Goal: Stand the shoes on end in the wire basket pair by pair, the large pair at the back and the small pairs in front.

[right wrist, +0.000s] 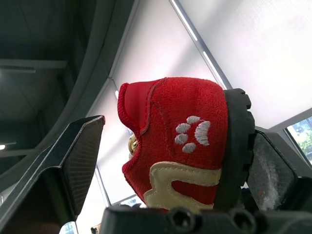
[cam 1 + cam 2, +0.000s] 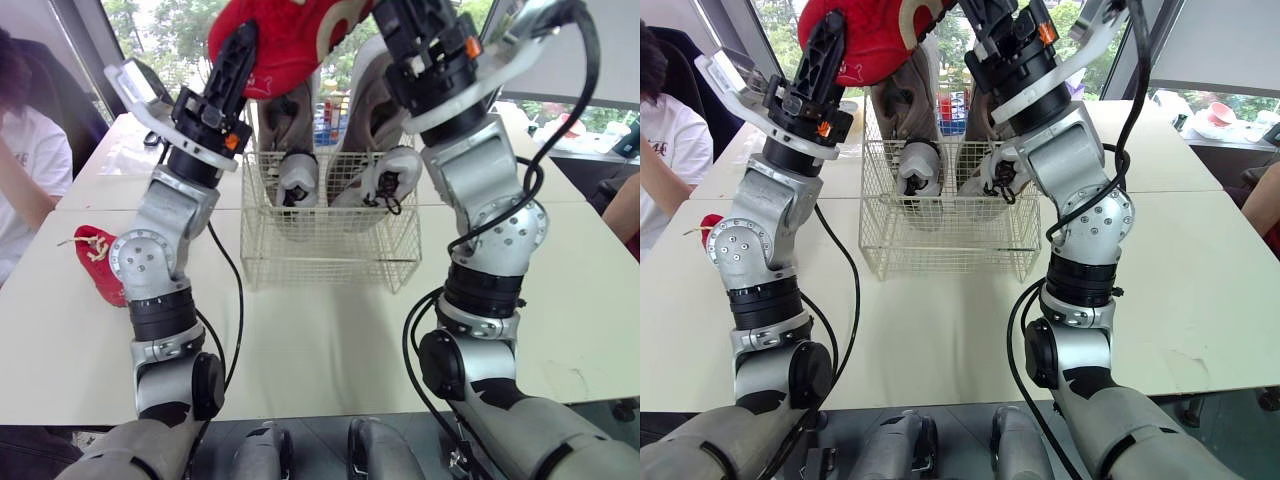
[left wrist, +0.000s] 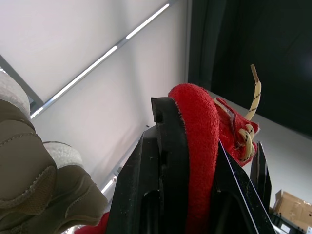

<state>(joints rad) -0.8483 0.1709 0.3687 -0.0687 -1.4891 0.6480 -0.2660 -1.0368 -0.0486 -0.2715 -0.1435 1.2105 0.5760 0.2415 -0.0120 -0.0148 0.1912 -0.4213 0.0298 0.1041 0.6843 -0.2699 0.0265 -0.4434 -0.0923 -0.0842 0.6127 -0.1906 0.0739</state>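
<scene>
Red shoe (image 2: 285, 40) held aloft over the wire basket (image 2: 330, 255), between the two raised arms. Its long axis runs roughly level, from the robot's left to its right. The left gripper (image 2: 245, 45) is pinched onto a red fabric edge of the shoe, with the cream laces showing just beyond its fingers. The heel end, marked with a white paw print, lies inside the right gripper (image 1: 175, 131). That gripper is spread: the sole rests against one finger, and the other finger (image 1: 73, 161) stands clear of the upper. The basket sits on the white tabletop (image 2: 330, 340), below the held shoe. It contains a large grey-brown pair (image 2: 290, 115) standing on end along its back wall, the shoes rising well above the rim. In front of these, lower in the basket, are two small white shoes (image 2: 297, 175) with dark laces. A second red shoe (image 2: 100, 262) lies on the tabletop outside the basket, to the robot's left, partly hidden behind the left arm. A person in a white shirt (image 2: 20, 170) sits at the left edge of the tabletop.
</scene>
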